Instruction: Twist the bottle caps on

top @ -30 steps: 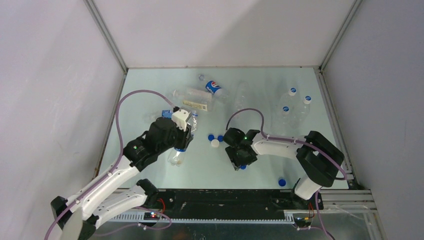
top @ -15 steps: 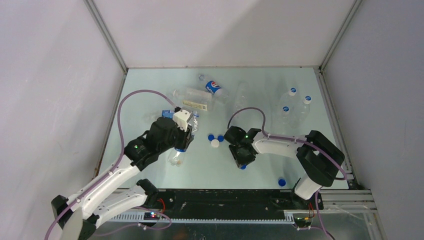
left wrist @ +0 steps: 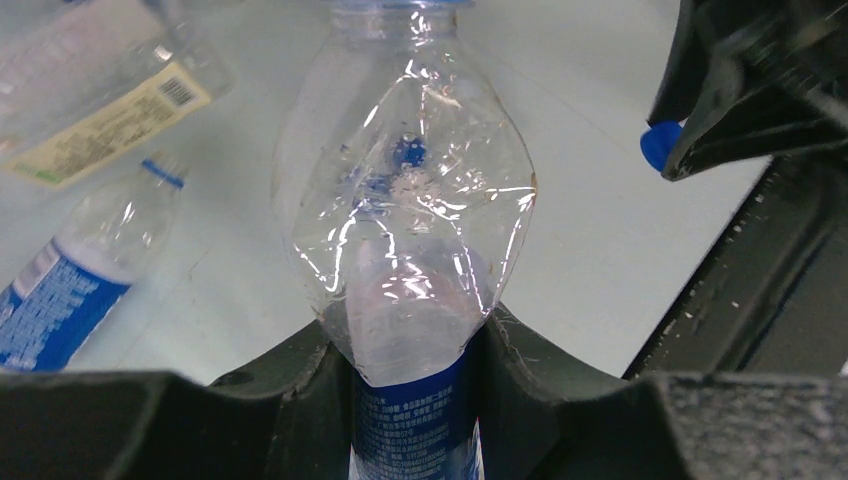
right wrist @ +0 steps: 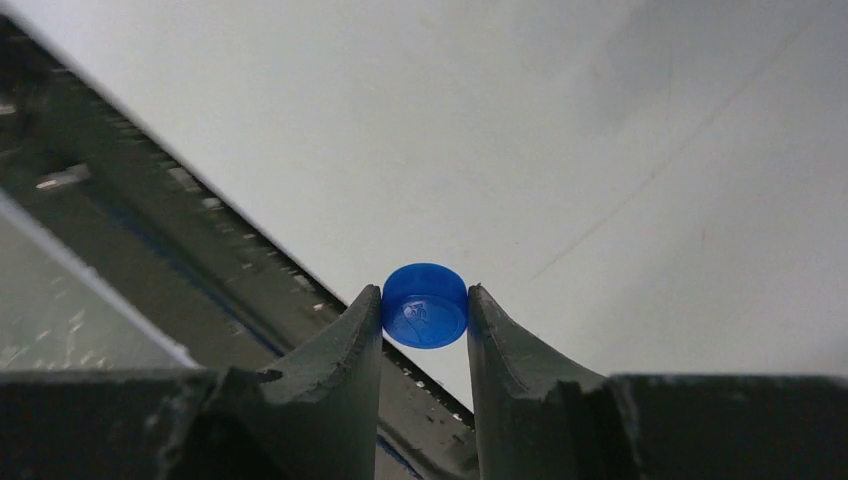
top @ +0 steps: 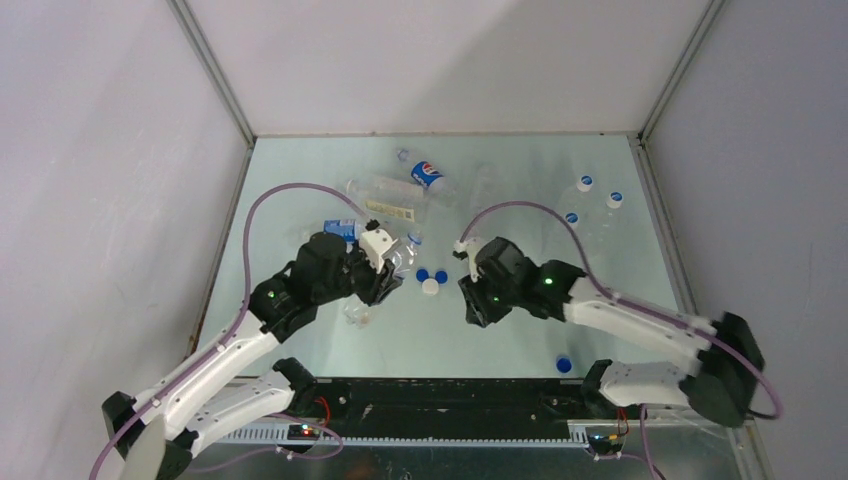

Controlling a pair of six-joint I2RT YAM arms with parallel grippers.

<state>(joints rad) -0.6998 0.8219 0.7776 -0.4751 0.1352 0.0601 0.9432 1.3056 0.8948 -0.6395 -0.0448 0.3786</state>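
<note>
My left gripper (top: 385, 277) is shut on a clear bottle with a blue label (left wrist: 410, 200), gripping it at the label (left wrist: 410, 370). The bottle's open neck (top: 408, 247) points away from the wrist, toward the back and a little right. My right gripper (top: 470, 303) is shut on a blue bottle cap (right wrist: 425, 305), pinched by its sides between both fingertips above the table's near edge. In the left wrist view that cap (left wrist: 658, 143) shows at the tip of the right gripper (left wrist: 740, 90), right of the bottle's neck and apart from it.
Two blue caps (top: 422, 273) and a white cap (top: 430, 287) lie between the grippers; another blue cap (top: 563, 365) lies near the front edge. Several bottles lie at the back (top: 428, 176). Three capped bottles (top: 585, 183) stand at back right.
My right gripper has lifted off the table with the blue cap and swung toward the left arm. My left gripper has tilted the bottle so its neck leans a little more to the right.
</note>
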